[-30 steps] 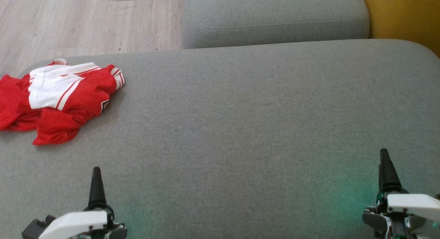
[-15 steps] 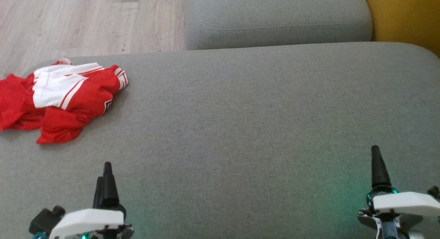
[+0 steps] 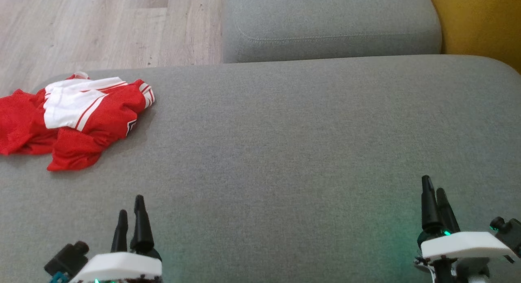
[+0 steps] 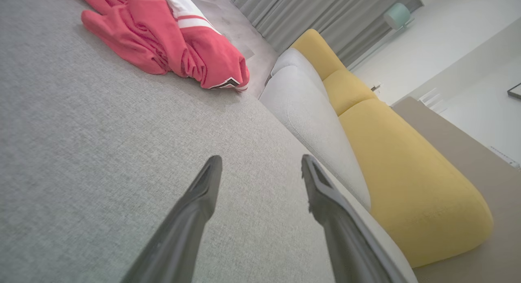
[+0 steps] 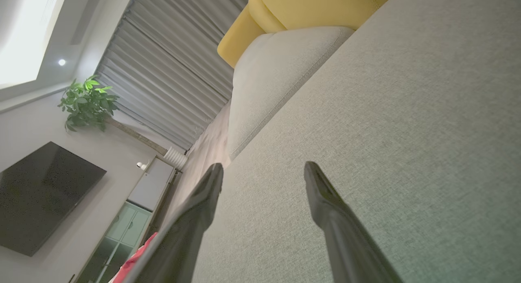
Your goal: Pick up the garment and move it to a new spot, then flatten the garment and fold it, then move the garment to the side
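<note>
Both hang empty, fingers apart: my left gripper and right gripper, wrists just rolled, at the near edge of the big grey fabric cushion. That crumpled red-and-white jersey garment lies on its far-left corner, so pickup's not started.

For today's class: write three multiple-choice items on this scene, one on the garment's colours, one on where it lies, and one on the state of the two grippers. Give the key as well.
1. What colours is the crumpled cloth garment?
A) blue and yellow
B) red and white
C) green and black

2. Where on the wide grey fabric cushion does it lie?
A) far left corner
B) middle
C) right edge

3. The left gripper and right gripper are:
A) both open, empty
B) both shut on cloth
C) one open, one shut

Key:
1 B, red cloth with a white panel and stripes.
2 A, the head view shows it at the far left.
3 A, each wrist view shows parted fingers holding nothing.
</note>
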